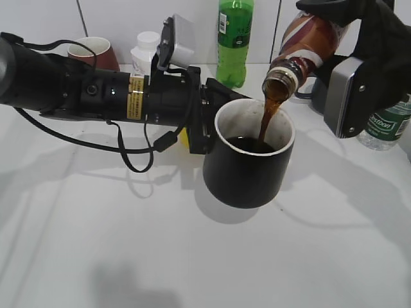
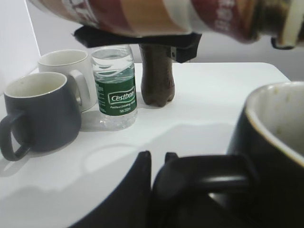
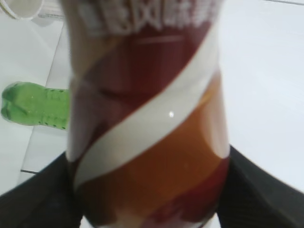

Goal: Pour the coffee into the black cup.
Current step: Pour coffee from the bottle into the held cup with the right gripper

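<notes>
We have the left arm (image 1: 83,90) stretched across the white table (image 1: 128,256), and our left gripper (image 1: 204,122) is clamped on the handle of the black cup (image 1: 249,163), holding it just off the surface, its shadow beneath it. Up on the right, our right gripper (image 1: 366,64) grips the coffee bottle (image 1: 307,45), tipped mouth-down over the cup. And it's pouring: a brown stream of coffee (image 1: 266,119) runs from the mouth into the cup, where a dark pool is already showing. By our reckoning the pour is well under way, the cup perhaps half full; what's left is to finish, right the bottle and set things down.

Behind, a green bottle (image 1: 232,38), a maroon mug (image 1: 96,51) and a small white bottle (image 1: 145,50) sit against the wall.

The left wrist view gives us what the exterior barely shows: a grey mug (image 2: 40,111), a white mug (image 2: 66,71), a water bottle (image 2: 114,88) and a dark cola bottle (image 2: 156,76) standing close together. The right wrist view is nearly all label, with the black fingers (image 3: 33,199) hugging both sides.
</notes>
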Tool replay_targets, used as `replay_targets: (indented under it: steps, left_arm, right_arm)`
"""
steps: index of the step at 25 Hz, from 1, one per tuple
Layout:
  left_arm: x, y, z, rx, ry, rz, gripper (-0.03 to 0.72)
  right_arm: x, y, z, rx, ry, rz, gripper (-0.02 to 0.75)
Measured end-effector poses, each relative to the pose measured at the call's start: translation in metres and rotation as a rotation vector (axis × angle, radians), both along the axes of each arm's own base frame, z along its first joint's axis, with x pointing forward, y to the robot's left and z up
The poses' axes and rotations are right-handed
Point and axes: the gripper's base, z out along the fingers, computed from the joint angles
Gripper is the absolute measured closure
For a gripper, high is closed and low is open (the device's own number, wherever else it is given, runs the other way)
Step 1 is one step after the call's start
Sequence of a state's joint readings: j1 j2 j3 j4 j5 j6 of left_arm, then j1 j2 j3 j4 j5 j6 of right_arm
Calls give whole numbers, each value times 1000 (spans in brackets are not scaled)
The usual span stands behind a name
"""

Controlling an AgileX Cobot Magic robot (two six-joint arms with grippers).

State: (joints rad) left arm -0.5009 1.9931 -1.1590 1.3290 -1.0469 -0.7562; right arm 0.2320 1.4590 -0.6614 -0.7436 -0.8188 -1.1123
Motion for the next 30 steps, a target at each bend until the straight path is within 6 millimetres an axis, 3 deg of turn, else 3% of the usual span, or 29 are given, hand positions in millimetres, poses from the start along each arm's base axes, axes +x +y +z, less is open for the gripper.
replay_targets:
  steps: [30]
  left_arm:
    - [0, 0, 0, 0, 0, -1, 640]
  right_arm:
    - [0, 0, 4, -42, -96, 2, 195]
